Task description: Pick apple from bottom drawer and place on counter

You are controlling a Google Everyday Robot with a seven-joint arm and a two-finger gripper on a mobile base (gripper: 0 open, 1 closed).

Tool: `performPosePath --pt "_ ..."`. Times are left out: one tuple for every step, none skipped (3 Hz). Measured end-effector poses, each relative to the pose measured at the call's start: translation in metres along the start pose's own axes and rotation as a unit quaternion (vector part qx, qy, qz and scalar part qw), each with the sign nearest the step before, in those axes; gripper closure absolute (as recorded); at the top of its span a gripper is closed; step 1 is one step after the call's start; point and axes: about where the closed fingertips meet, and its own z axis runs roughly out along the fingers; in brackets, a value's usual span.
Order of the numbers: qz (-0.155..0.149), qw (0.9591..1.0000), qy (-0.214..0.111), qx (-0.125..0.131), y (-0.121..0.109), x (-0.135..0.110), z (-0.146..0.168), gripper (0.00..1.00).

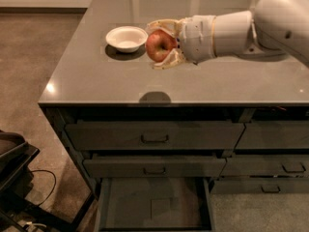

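Note:
My gripper [161,45] is shut on the red apple [160,46] and holds it in the air above the grey-brown counter [96,79], right of the white bowl. The apple's shadow [155,97] falls on the counter near its front edge. My white arm [241,25] reaches in from the right. The bottom drawer [154,204] is pulled open below the two upper drawers, and its dark floor is bare.
A white bowl [126,37] sits on the counter just left of the apple. Two closed drawers with pull handles [154,138] are above the open one. More drawers stand at the right [282,167]. Dark equipment with cables is on the floor at left [14,178].

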Motion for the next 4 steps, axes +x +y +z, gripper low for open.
performPosePath --pt "0.017 0.9998 0.009 -0.008 -0.001 0.031 0.018 1.00" --pt "0.045 0.9987 0.010 -0.023 0.013 0.057 0.033 1.00" --pt "0.073 0.9965 0.011 -0.040 0.031 0.078 0.049 1.00" --pt "0.074 0.9964 0.011 -0.040 0.032 0.079 0.050 0.81"
